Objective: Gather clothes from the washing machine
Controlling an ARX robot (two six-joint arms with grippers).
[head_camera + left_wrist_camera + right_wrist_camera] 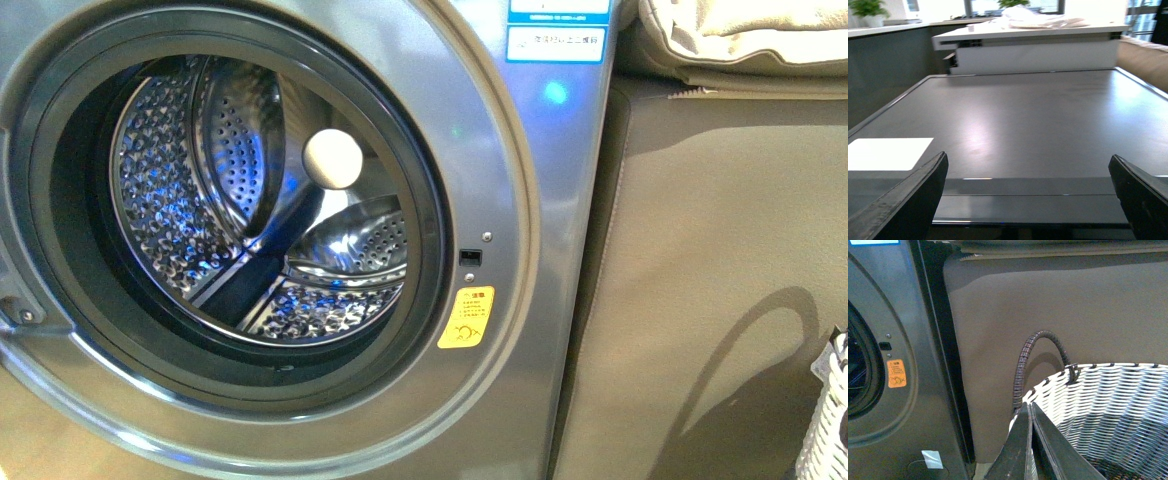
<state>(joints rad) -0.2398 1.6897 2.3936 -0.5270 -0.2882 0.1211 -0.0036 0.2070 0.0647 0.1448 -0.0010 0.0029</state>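
One washing machine (520,200), one woven basket (1108,410), possibly one cushion (740,40).

we see the washing machine (560,200) in brushed grey metal, its drum (190,170) glossy perforated steel; the basket (1108,405) is white woven plastic, the cushion (750,40) matt beige cloth.

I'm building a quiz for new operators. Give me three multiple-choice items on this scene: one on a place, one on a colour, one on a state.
1. Where is the warning sticker?
A. right of the porthole
B. inside the drum
C. on the basket

2. What colour is the woven basket?
A. red
B. white
C. green

3. How do the right gripper jaws stand?
A. wide apart
B. closed together
C. clamped on a shirt

Answers: 1 A, it sits on the washing machine front beside the opening. 2 B, its weave shows white. 3 B, the jaws meet with nothing between them.
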